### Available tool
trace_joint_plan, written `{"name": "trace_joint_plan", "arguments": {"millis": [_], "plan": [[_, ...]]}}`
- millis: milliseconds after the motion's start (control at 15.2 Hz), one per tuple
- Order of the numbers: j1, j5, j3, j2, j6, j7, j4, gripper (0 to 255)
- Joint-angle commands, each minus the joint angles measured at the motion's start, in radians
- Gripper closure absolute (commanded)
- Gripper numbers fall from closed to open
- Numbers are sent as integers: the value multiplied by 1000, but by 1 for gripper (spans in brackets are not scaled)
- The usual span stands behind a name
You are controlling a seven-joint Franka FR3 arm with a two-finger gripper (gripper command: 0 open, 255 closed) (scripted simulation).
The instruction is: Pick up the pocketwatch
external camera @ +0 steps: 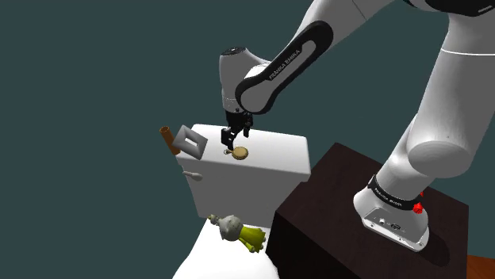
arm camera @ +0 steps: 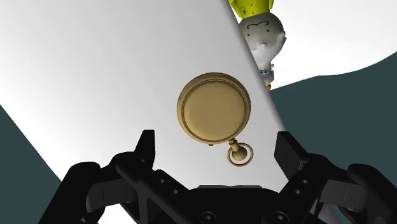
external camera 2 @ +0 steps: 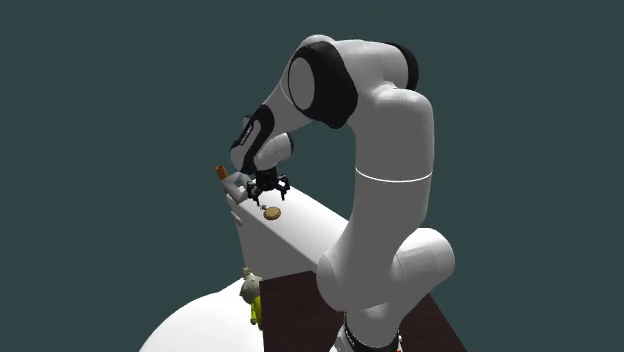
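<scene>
Wrist view: pincer spread wide above the pocketwatch — on a white block (dark teal backdrop).

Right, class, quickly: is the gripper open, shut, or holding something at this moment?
Gripper: open, holding nothing. Its fingers stand apart above the pocketwatch, which lies untouched on the white surface.

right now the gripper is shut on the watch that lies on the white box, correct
Not quite: the gripper is open. In the wrist view its fingers stand apart and neither touches the watch. The watch does lie on the white box.
</scene>
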Motion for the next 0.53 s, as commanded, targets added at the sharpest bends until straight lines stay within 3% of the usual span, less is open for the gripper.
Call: {"name": "trace_joint_plan", "arguments": {"millis": [0,462], "plan": [[8,-20,-5,40,26,20,13,0],[21,-61,-25,116,100,50,10,0]]}}
